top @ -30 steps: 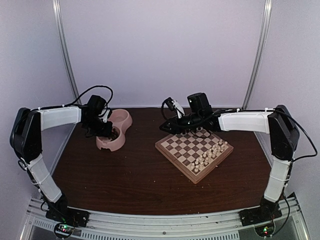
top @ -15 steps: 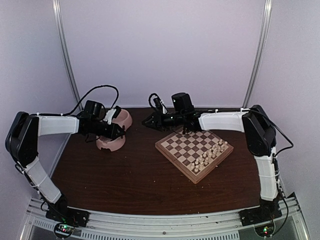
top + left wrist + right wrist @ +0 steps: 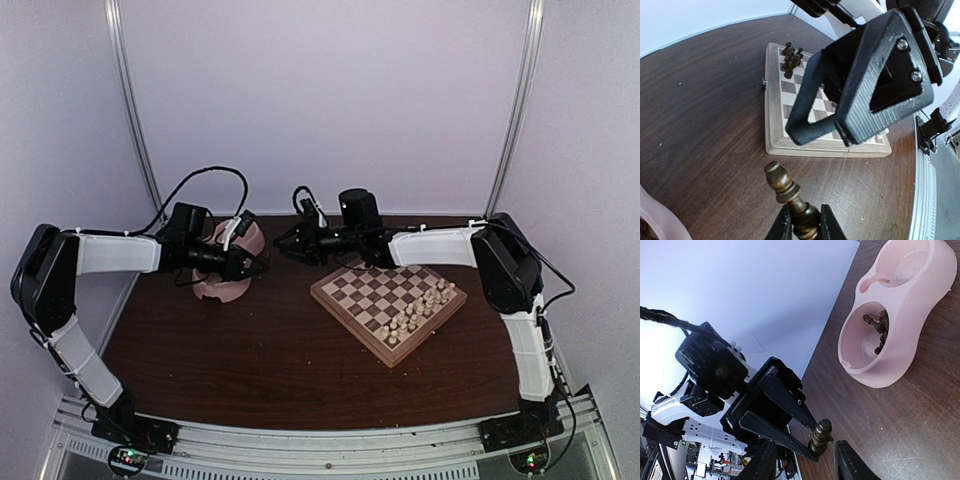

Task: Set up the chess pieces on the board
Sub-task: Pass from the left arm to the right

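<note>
My left gripper (image 3: 802,227) is shut on a dark brown chess piece (image 3: 790,192), which sticks out past its fingertips. It hovers over the table between the pink bowl and the board (image 3: 372,335). My right gripper (image 3: 807,462) faces it from the board side, open, its fingertips still short of that piece (image 3: 820,435). In the top view the two grippers nearly meet, left (image 3: 257,266) and right (image 3: 283,246). Several dark pieces (image 3: 791,57) stand at a far corner of the board (image 3: 772,115). More dark pieces (image 3: 877,330) lie in the bowl.
The pink double bowl (image 3: 920,320) sits at the back left of the table (image 3: 250,350), just behind the left gripper. Cream chessmen (image 3: 420,310) stand along the board's right side. The enclosure's back wall is close behind both arms.
The left gripper has come out of the bowl and moved right with the piece. The right gripper has swung left off the board to meet it, and its jaws have opened wider.
</note>
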You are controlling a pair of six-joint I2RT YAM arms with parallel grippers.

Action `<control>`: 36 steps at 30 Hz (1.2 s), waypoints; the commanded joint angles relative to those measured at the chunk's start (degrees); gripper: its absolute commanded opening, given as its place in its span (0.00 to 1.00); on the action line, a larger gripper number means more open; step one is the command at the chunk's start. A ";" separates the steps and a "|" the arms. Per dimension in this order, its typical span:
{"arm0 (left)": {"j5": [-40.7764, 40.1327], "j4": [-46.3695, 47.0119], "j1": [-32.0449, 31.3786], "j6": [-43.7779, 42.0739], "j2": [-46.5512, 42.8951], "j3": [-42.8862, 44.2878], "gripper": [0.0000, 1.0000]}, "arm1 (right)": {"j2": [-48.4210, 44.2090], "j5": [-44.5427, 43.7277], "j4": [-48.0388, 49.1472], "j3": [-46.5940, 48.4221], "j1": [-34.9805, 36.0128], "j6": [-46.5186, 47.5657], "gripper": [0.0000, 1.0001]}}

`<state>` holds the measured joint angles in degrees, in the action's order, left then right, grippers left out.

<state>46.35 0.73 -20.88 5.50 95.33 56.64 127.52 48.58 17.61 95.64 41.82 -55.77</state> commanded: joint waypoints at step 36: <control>3.29 -2.18 -2.74 -3.80 2.70 4.62 0.18 | 0.92 4.84 5.10 -1.14 0.62 -2.94 0.15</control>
<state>50.24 -1.52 -23.16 2.81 97.19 59.59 129.80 52.73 20.40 95.50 42.13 -58.81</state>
